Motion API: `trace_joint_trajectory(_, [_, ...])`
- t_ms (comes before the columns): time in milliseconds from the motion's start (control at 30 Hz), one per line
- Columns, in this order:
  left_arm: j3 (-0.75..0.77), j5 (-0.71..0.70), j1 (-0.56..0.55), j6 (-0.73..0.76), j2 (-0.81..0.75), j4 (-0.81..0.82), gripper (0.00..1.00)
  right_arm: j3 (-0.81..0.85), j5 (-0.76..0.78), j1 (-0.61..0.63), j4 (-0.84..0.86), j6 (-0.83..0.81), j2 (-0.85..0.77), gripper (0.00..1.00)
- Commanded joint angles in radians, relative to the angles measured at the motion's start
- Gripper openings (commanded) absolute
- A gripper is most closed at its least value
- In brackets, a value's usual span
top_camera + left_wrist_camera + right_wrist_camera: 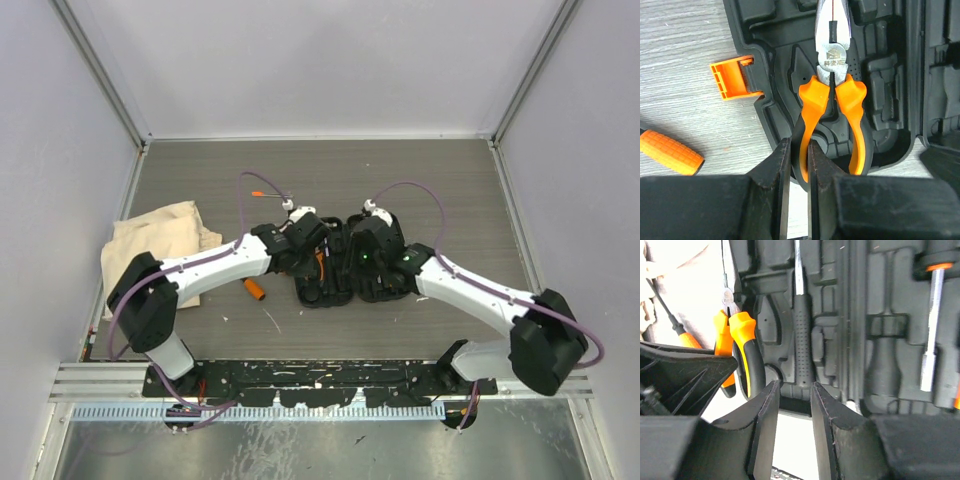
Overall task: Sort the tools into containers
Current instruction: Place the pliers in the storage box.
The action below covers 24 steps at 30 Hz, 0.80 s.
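Screwdriver (670, 151) beside case (770, 107) (orange latch (730, 80) open); bag (160, 245) left.

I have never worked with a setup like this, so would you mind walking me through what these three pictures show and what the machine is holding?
These are two robot arms bolted side by side at the near edge of a table. The overhead picture looks down on both; the other two come from cameras on each wrist, looking past that arm's own fingers.

On the table lies an open black tool case with moulded slots and an orange latch. A beige cloth bag sits to the left, and an orange-handled screwdriver lies loose near the case.

The left hand is shut on one handle of the orange-and-black pliers, which lie over a slot in the case. The right hand is open, holding nothing, in front of a black-handled tool already lying in the case.
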Motion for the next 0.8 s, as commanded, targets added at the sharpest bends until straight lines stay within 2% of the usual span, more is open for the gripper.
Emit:
trace_joint_trajectory(0, [0.068,-0.060,-0.004,-0.064,0.032,-0.001,0.00,-0.043,0.177,-0.014,-0.059,0.016,-0.122,0.38])
trace_joint_trajectory(200, [0.125,-0.090,0.003,-0.070,0.093,-0.030,0.00,-0.100,0.169,-0.028,-0.059,0.005,-0.181,0.38])
trace_joint_trajectory(767, [0.166,-0.085,0.062,-0.058,0.194,-0.027,0.00,-0.102,0.158,-0.031,-0.063,-0.021,-0.165,0.39])
